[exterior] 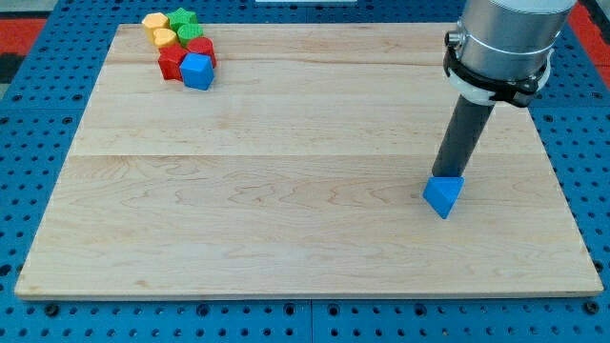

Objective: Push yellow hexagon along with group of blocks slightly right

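The yellow hexagon sits at the far upper-left corner of the wooden board, close to its top edge. It is packed into a tight group: a second yellow block touches it just below, a green star-like block lies just to its right, another green block sits under that, and two red blocks and a blue block close off the group's lower side. The exact shapes of the red and lower green pieces are hard to make out.

As far as I can judge, the task has not started. The group lies bunched in its corner and nothing is near it to push it toward the view's right. All of the work is left: the rod has to cross the board, get to the view's left of the yellow hexagon, and press rightward so the group slides a little.

There are no fingers on this arm, so nothing opens, closes or grips. It ends in a dark rod, and my tip is down at the board on the view's right, well apart from the group. It stands just behind a lone blue triangular block, seemingly touching its top edge, though contact cannot be confirmed.
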